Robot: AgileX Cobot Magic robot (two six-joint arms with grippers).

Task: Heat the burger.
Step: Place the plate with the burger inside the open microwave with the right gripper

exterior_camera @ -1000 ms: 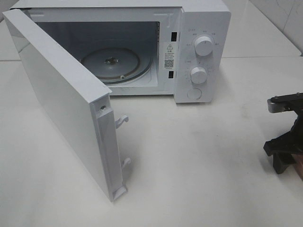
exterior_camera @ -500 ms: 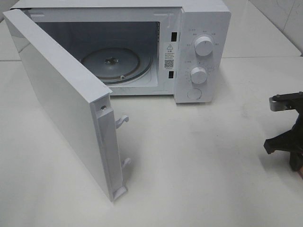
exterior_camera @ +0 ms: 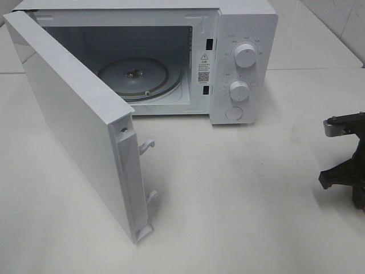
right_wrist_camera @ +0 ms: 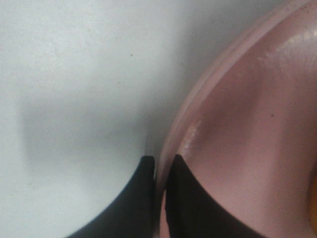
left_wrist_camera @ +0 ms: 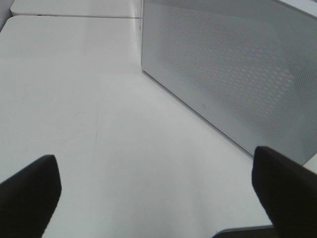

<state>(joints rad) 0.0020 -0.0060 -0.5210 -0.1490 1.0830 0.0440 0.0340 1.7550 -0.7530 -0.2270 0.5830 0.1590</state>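
Spreading beside a tiled wall (exterior_camera: 342, 17), our white surface (exterior_camera: 256, 200) carries the microwave (exterior_camera: 239, 57), its door (exterior_camera: 74, 120) open. Our left jaws gape wide. Our right jaws pinch the pink plate (right_wrist_camera: 247, 124) at its rim, where we see only a yellow sliver of burger (right_wrist_camera: 315, 198).

The microwave (exterior_camera: 251, 28) frame bears a warning-triangle sticker (exterior_camera: 203, 67) with a QR code; its print is unreadable.
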